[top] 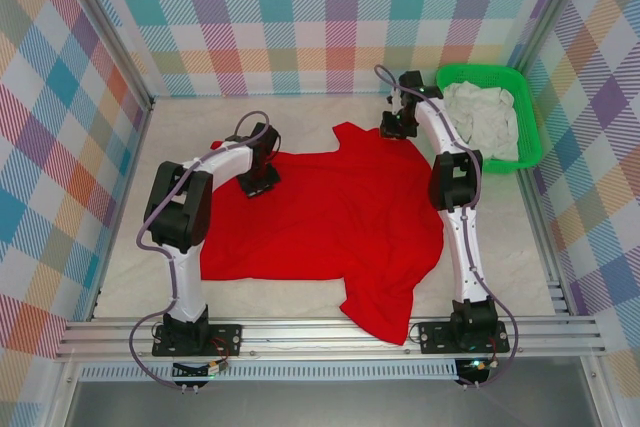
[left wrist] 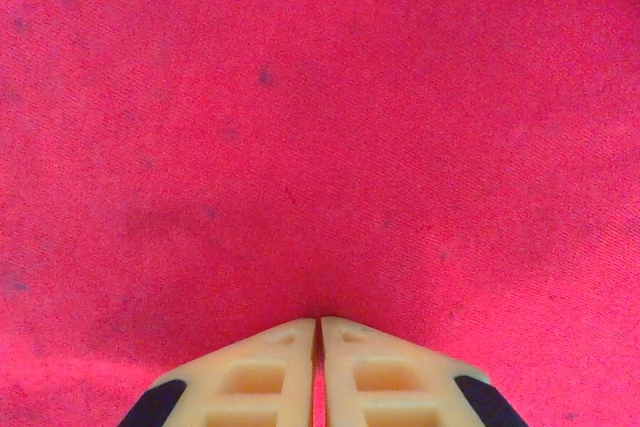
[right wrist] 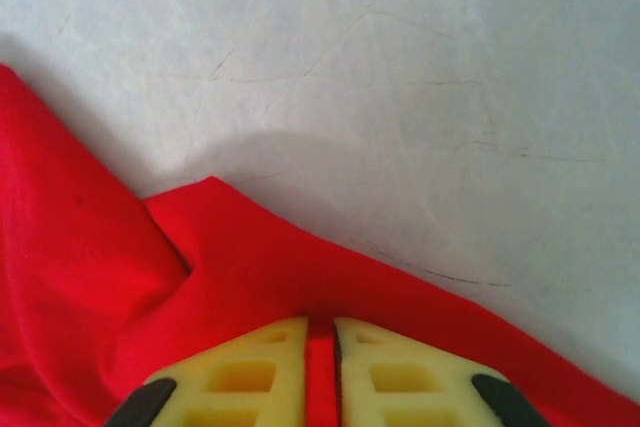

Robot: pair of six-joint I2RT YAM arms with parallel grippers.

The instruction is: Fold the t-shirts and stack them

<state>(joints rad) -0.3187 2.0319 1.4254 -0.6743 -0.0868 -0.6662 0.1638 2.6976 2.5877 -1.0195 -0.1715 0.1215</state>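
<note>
Arms reach forward, both jaws pinching the red t-shirt.

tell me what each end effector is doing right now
left end effector: closed, pinching the red t-shirt
right end effector: closed, pinching the red t-shirt's edge

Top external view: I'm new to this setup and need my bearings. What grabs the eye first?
A bright red t-shirt lies spread across the middle of the table. The left gripper pinches its left side and the right gripper its far edge. A green basket holding pale cloth sits in the far right corner.
</note>
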